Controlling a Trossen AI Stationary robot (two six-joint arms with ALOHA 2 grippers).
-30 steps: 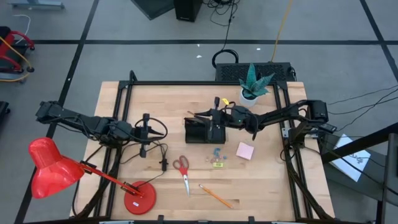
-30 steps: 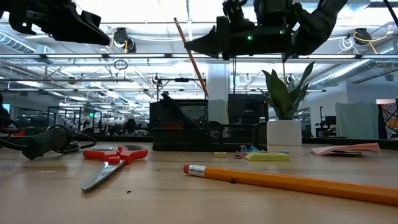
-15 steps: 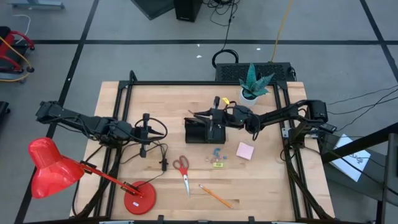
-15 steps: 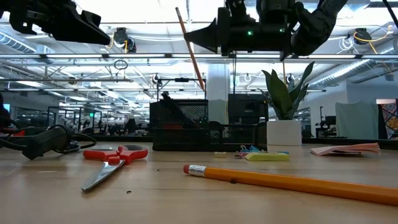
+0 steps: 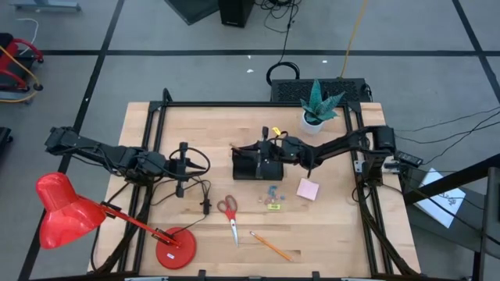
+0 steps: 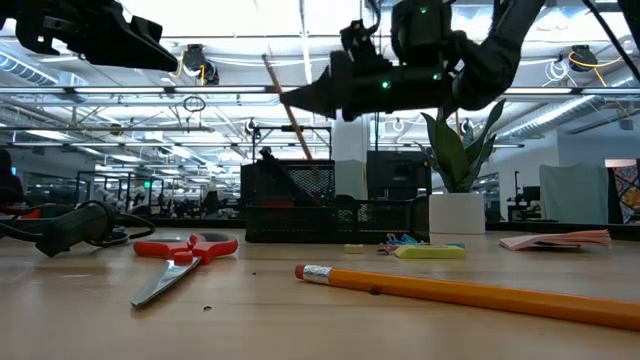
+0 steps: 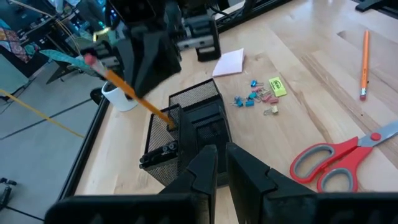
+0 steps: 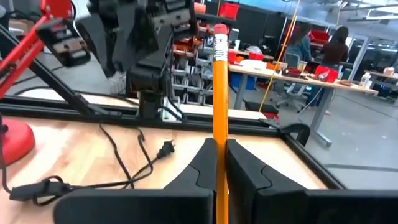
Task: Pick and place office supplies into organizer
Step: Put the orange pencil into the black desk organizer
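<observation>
I see my right gripper (image 5: pixel 248 147) pinching a slim orange wooden pencil (image 8: pixel 219 99) with a pink eraser, its tip dipped into the tall cell of the black wire-mesh organizer (image 5: pixel 256 164) mid-table. Since a second ago the arm has shifted left and the pencil tilts lower. My left gripper (image 5: pixel 184 165) waits nearly closed over the black cables (image 5: pixel 197 187), holding nothing.

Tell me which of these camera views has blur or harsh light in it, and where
Low view: bright ceiling lights glare behind the right gripper, so it reads as a silhouette; the near pencil on the table is soft. Right wrist view: the held pencil is sharp, the room behind hazier. Left wrist view: the right gripper looks blurred up close. High view: even light, soft shadows.
</observation>
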